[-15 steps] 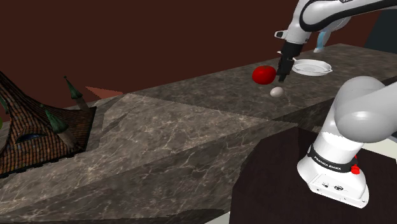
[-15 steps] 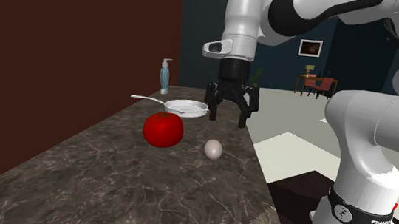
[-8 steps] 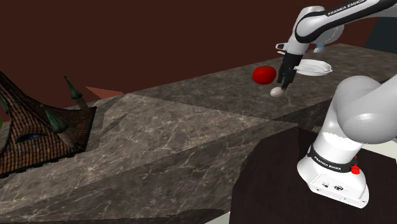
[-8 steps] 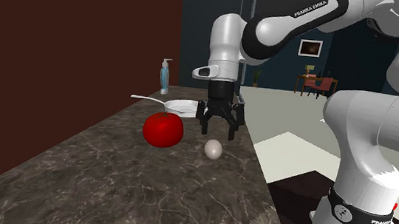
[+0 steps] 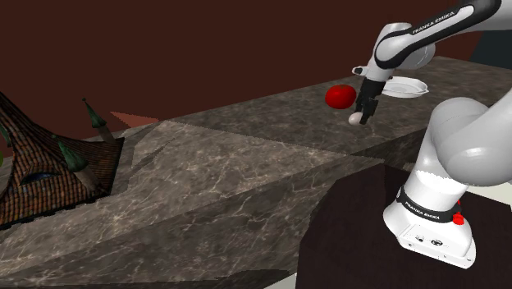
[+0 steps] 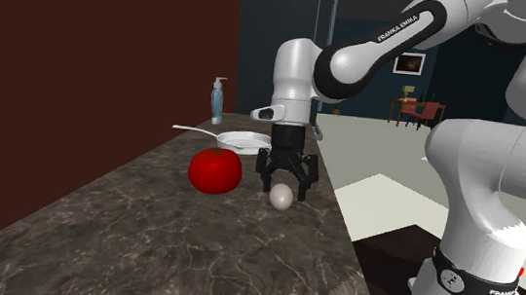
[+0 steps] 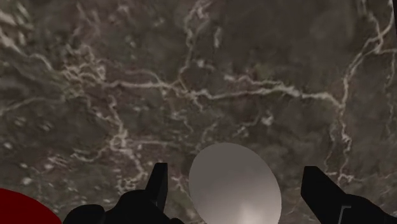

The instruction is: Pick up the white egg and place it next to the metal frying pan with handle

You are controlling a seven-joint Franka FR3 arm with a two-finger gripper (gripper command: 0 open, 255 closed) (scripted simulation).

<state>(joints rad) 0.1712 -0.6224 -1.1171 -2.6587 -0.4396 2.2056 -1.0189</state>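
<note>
A pale, off-white egg (image 6: 281, 197) lies on the dark marbled counter (image 6: 193, 253), just in front of the red tomato (image 6: 215, 171). My black gripper (image 6: 283, 184) hangs straight down over the egg, open, with one finger on each side of it. In the wrist view the egg (image 7: 235, 184) sits between the fingertips (image 7: 159, 181) with a gap on both sides, so nothing is clasped. The light metal frying pan (image 6: 242, 141) with its long handle rests behind the tomato. From the shoulder camera the gripper (image 5: 363, 113) partly covers the egg (image 5: 354, 119), and the pan (image 5: 404, 87) lies just beyond.
A blue pump bottle (image 6: 217, 101) stands at the far end of the counter behind the pan. The tomato (image 5: 340, 97) is close beside the gripper. The counter's edge runs just past the egg. A dark roof-like model (image 5: 49, 164) sits at the shoulder view's left.
The arm has lowered the open gripper down towards the egg, until its fingers straddle it. Egg, tomato and pan have not moved.
</note>
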